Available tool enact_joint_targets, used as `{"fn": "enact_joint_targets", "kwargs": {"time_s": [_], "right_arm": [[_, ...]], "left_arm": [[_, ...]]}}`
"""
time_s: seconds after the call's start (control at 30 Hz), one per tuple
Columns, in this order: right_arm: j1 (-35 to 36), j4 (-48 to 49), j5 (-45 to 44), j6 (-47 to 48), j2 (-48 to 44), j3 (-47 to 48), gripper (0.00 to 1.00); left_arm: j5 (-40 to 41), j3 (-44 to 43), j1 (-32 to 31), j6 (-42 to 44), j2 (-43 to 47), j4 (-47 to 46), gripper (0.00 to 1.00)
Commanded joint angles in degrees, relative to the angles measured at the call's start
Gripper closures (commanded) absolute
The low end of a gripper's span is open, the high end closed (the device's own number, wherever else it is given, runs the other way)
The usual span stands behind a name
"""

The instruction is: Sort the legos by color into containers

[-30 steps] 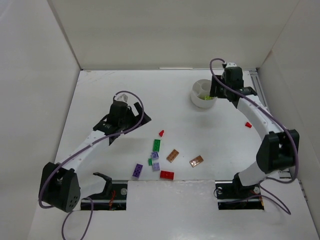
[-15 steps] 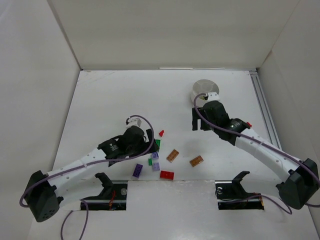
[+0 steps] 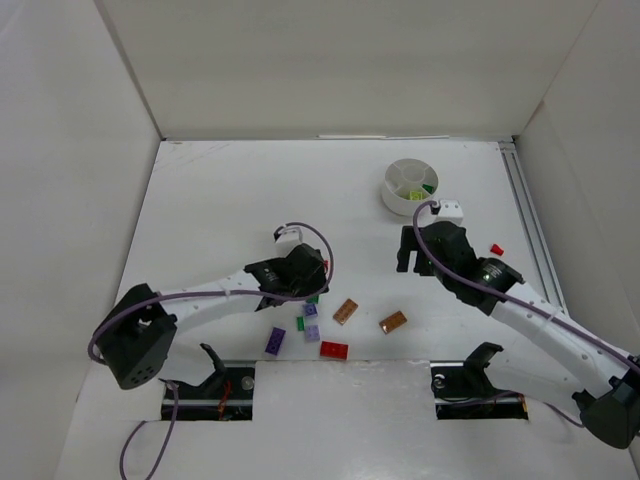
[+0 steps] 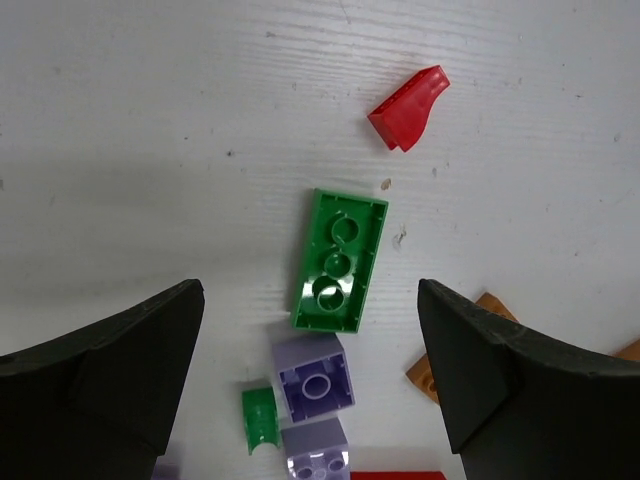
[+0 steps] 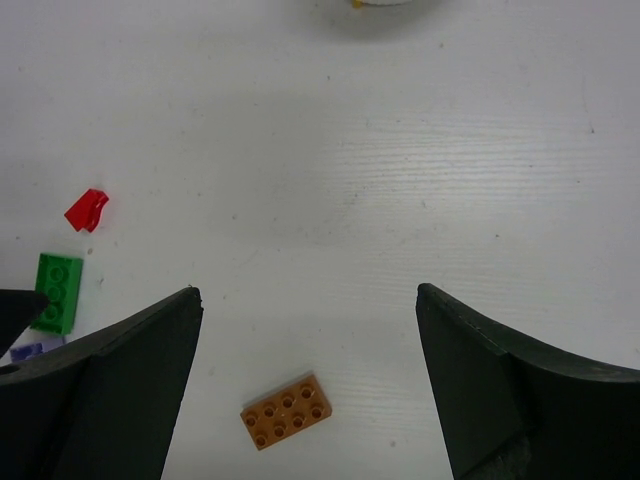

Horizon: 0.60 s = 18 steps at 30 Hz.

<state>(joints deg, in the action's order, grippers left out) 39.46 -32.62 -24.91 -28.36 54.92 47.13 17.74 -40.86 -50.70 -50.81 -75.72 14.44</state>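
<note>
left tool moved over green lego, right tool drawn back, both released

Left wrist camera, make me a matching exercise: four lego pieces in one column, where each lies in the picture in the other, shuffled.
1 red sloped piece
2 long green plate
3 lilac brick
4 orange-brown piece

A lower right, partly hidden
B upper right, alone
C centre, underside up
D just below the green plate

Pairs: 1-B, 2-C, 3-D, 4-A
</note>
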Motion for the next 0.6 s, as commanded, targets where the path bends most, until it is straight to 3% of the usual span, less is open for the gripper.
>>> {"fn": "enact_joint_targets", "kwargs": {"time_s": [0.0, 0.27, 0.3, 0.57], "right_arm": [[0.5, -0.5, -3.0, -1.3, -1.3, 0.2, 0.08], [0.5, -1.0, -4.2, -1.3, 0.1, 0.7, 0.08], [0.5, -0.5, -4.2, -1.3, 0.1, 0.7, 0.08], [0.5, 0.0, -4.2, -1.9, 0.1, 0.7, 0.08]], "left_arm": [[5.1, -3.5, -1.5, 2.9, -3.2, -3.1, 0.15], [9.1, -9.8, -3.7, 2.9, -14.2, 0.8, 0.21], [9.1, -10.5, -3.7, 2.9, -15.7, 0.8, 0.28], [7.2, -9.9, -3.7, 2.4, -16.9, 1.4, 0.61]]}}
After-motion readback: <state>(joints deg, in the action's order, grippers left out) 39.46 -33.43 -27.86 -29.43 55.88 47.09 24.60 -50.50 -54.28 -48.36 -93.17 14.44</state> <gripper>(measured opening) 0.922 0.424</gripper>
